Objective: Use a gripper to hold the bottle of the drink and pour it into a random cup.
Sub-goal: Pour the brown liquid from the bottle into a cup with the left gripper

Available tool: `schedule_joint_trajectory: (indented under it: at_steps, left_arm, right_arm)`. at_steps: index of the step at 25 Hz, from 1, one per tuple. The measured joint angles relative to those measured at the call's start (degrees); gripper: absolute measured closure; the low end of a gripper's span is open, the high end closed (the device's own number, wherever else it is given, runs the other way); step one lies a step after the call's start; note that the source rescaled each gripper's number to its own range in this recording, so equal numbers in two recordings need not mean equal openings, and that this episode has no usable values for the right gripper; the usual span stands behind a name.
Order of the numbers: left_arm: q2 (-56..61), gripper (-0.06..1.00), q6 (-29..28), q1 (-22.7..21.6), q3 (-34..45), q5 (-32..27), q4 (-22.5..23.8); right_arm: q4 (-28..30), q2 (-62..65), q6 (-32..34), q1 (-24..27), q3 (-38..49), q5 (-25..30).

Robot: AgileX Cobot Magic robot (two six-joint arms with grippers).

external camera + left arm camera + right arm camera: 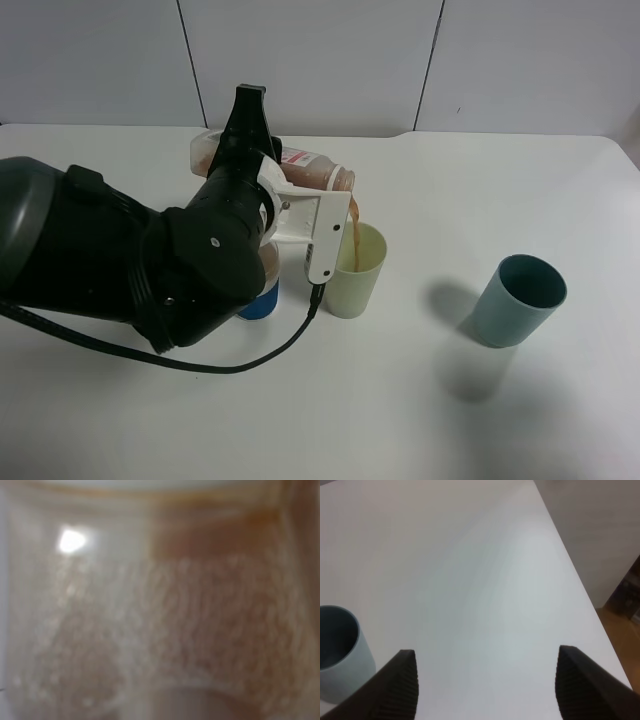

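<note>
Gripping the bottle (316,171) tight, the left pincer (266,170) tips it just above the cup (352,288), brown drink (353,226) runs in, and the right pincer (486,654) is open.

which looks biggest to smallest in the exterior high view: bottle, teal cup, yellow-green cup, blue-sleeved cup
1. bottle: longest, though partly covered
2 and 3. teal cup and yellow-green cup: look alike, not ranked
4. blue-sleeved cup: mostly hidden behind the left arm, so unsure
</note>
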State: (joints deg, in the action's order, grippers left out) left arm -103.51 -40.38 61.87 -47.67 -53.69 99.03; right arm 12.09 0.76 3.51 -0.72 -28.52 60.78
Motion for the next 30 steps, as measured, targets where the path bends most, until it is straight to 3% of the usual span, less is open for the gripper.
schedule_joint_trajectory:
  at_steps: [30]
  left_arm:
    - [0.0,0.94,1.3,0.0,0.0,-0.9,0.0]
  right_arm:
    - [0.0,0.0,0.0,0.0,0.0,0.0]
